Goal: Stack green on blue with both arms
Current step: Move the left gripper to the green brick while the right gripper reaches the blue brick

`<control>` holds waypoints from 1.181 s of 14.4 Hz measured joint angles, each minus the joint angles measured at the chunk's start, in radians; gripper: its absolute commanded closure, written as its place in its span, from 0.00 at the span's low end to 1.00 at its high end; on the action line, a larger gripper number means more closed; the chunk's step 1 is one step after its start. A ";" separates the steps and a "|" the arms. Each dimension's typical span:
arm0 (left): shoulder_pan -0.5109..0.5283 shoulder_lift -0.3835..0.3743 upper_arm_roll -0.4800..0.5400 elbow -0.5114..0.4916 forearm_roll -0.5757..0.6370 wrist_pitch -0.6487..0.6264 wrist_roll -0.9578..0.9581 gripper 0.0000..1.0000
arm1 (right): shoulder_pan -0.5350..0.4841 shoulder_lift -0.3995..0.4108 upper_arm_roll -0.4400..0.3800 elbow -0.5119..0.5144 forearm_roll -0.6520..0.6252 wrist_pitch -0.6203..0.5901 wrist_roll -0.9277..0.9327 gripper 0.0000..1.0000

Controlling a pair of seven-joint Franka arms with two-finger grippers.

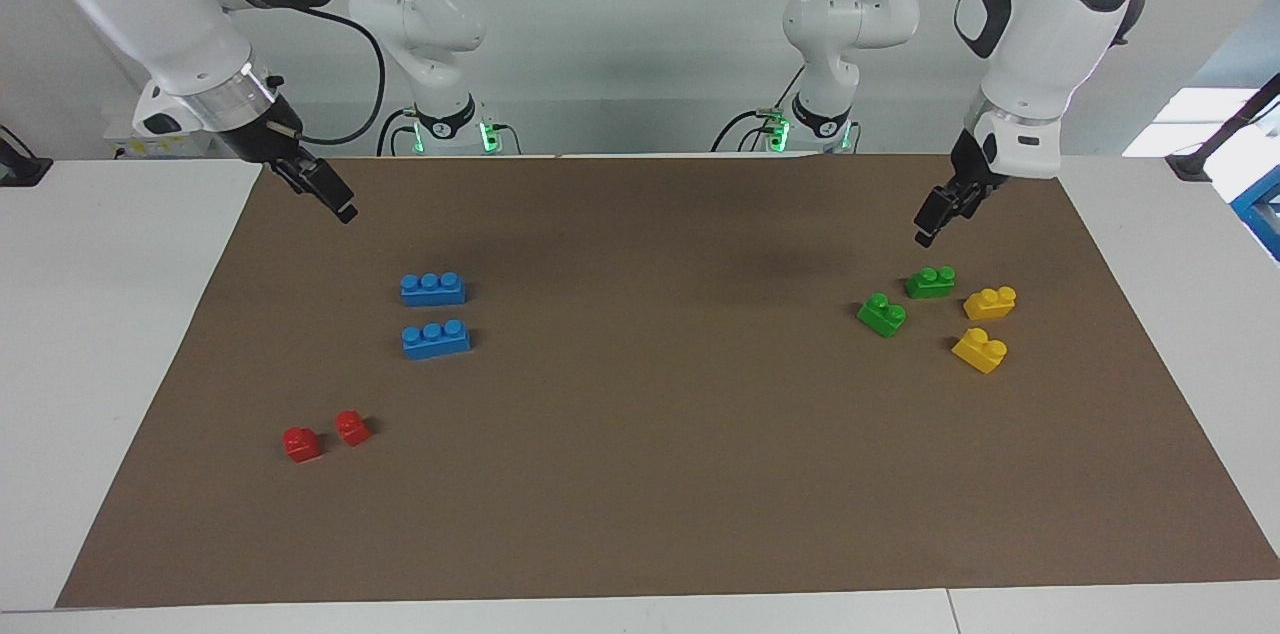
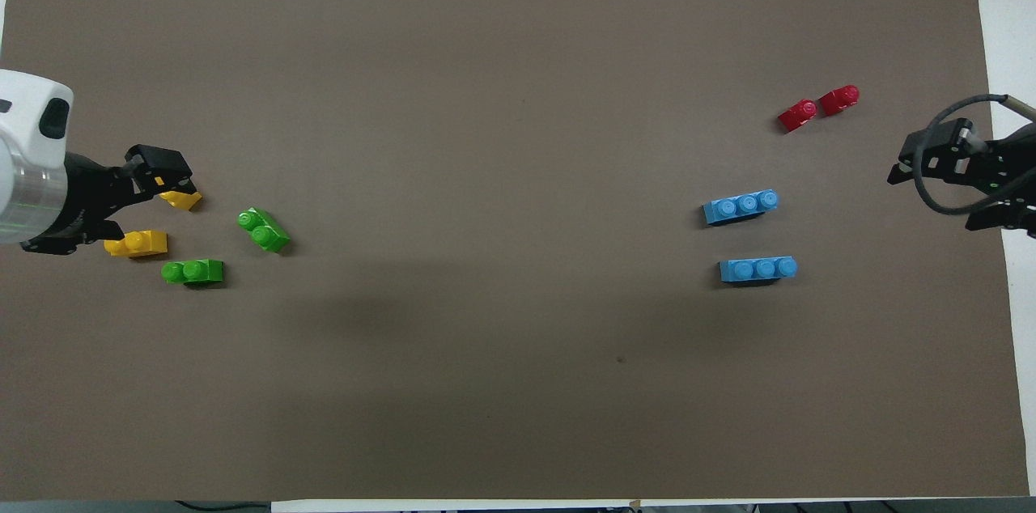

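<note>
Left gripper [image 1: 930, 219] [image 2: 166, 173]: held in the air over the mat near the green bricks, at the left arm's end of the table; nothing is grasped. Its fingers are parted.

Right gripper [image 1: 330, 189] [image 2: 931, 165]: held in the air over the mat's edge at the right arm's end, about midway between the mat's near and far sides; nothing is grasped. It is parted.

Green bricks: two are seen, both resting on the mat at the left arm's end. One green brick [image 1: 930, 282] [image 2: 193, 272] lies nearer to the robots; the other green brick [image 1: 882, 314] [image 2: 264, 231] lies farther from them and is turned at an angle. They are near each other but apart.

Blue bricks: two are laid parallel at the right arm's end, well apart from the green ones. One blue brick [image 1: 433, 288] [image 2: 758, 269] is nearer to the robots than the second blue brick [image 1: 436, 339] [image 2: 740, 206]. Nothing is stacked on either.

Yellow bricks [image 1: 989, 302] [image 2: 137, 243]: two are set beside the green pair, closer to the table's end.

Red bricks [image 1: 302, 443] [image 2: 798, 115]: two small ones are placed side by side, farther from the robots than the blue bricks.

Mat [image 1: 640, 474] [image 2: 486, 133]: brown, spread over the white table.
</note>
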 measured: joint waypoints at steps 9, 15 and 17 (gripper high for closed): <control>-0.025 0.152 0.006 -0.148 0.014 0.277 -0.222 0.00 | -0.071 0.237 0.005 -0.018 0.209 0.159 0.283 0.05; -0.020 0.215 0.014 -0.148 0.028 0.355 -0.235 0.00 | -0.021 0.334 0.006 -0.023 0.282 0.248 0.349 0.05; -0.016 0.235 0.015 -0.150 0.028 0.370 -0.243 0.00 | -0.022 0.374 0.005 -0.023 0.282 0.264 0.346 0.05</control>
